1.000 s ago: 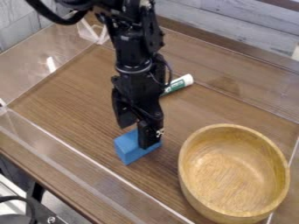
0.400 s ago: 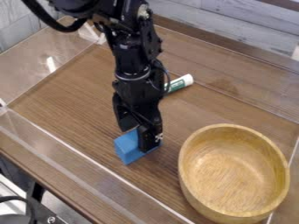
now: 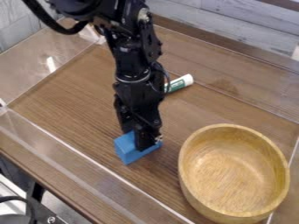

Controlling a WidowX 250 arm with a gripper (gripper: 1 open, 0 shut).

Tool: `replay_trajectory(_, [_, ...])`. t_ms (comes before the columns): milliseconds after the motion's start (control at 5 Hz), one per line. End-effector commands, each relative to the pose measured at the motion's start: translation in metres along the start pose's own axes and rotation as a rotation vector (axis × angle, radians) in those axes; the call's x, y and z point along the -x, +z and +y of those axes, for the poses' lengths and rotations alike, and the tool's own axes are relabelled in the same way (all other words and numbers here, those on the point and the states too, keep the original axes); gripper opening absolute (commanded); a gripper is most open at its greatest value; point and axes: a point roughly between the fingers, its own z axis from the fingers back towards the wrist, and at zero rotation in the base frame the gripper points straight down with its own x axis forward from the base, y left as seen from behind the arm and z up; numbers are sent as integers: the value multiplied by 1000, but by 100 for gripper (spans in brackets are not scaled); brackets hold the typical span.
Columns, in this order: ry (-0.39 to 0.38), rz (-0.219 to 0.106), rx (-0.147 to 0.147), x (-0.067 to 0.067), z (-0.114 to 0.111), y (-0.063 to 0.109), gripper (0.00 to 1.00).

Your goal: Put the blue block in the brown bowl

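The blue block (image 3: 131, 151) lies on the wooden table, left of the brown bowl (image 3: 190, 171). My gripper (image 3: 142, 139) points straight down onto the block's top right part, its black fingers shut on the block's sides. The block still rests on the table, and the fingers hide part of it. The bowl is a wide light-brown wooden one at the lower right, with nothing inside it.
A green-and-white marker (image 3: 179, 83) lies on the table just behind the arm. Clear plastic walls (image 3: 70, 166) ring the table top, low along the front left edge. The bowl stands close to the front right edge.
The fingers have closed in on the blue block. The hand has kept its place over the block, and the block and bowl have not moved.
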Motion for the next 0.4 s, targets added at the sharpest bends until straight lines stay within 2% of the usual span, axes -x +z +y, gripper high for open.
replay_trajectory(0, [5, -30, -19, -10, 8, 12, 0])
replay_trajectory(200, [6, -33, -23, -13, 10, 16, 0])
